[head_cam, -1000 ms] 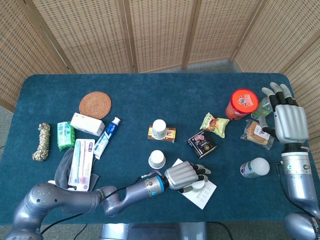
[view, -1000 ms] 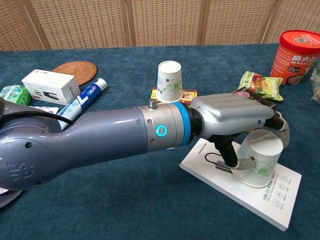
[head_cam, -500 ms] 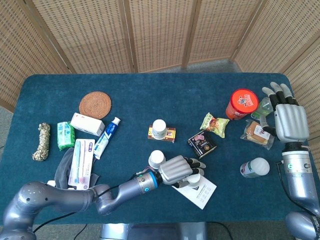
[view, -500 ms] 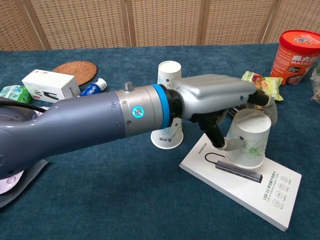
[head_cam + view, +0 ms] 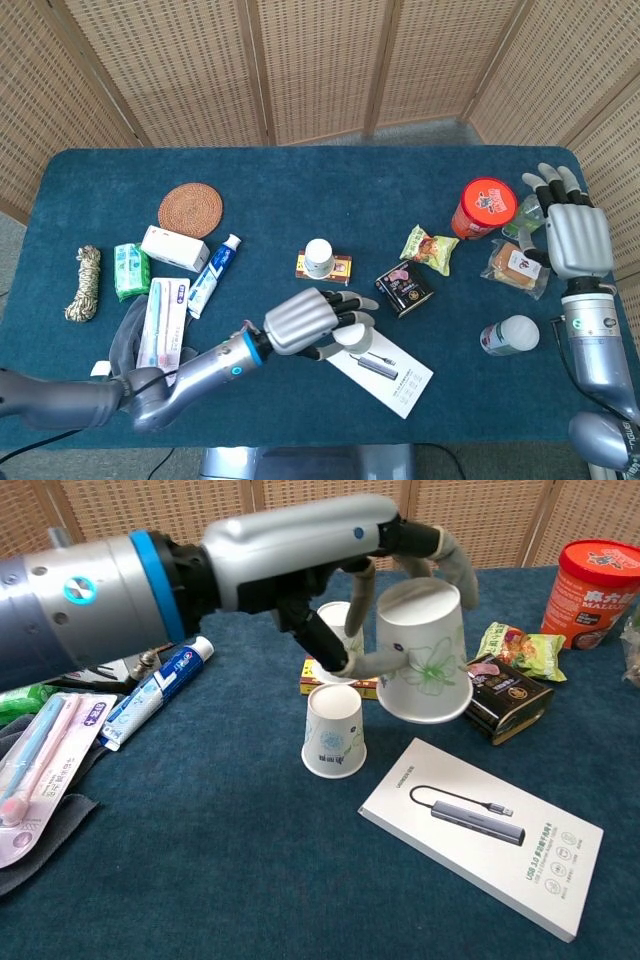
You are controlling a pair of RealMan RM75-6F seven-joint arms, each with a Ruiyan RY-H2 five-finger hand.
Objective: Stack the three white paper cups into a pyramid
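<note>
Three white paper cups are in view, all upside down. The left hand [image 5: 330,550] grips the held cup [image 5: 423,652] between thumb and fingers and carries it clear of the bench [image 5: 250,880], tilted, its mouth facing down toward the front edge. In the chest view it hangs just beside and above the front cup [image 5: 334,731], which stands on the bench cloth near the middle of the front half. The rear cup [image 5: 318,257] stands on a small flat box [image 5: 340,267] just behind the front cup. In the head view the left hand [image 5: 310,322] covers the front cup.

A white adapter box [image 5: 480,833] lies flat toward the front edge, right of the front cup and apart from it. A dark packet [image 5: 508,697] lies just behind that box. A red tub [image 5: 590,580] stands near the right rear corner. A toothpaste tube [image 5: 150,693] and a toothbrush pack [image 5: 40,780] lie toward the left edge.

The right hand [image 5: 577,232] is raised at the right edge with fingers straight and slightly apart, holding nothing.
</note>
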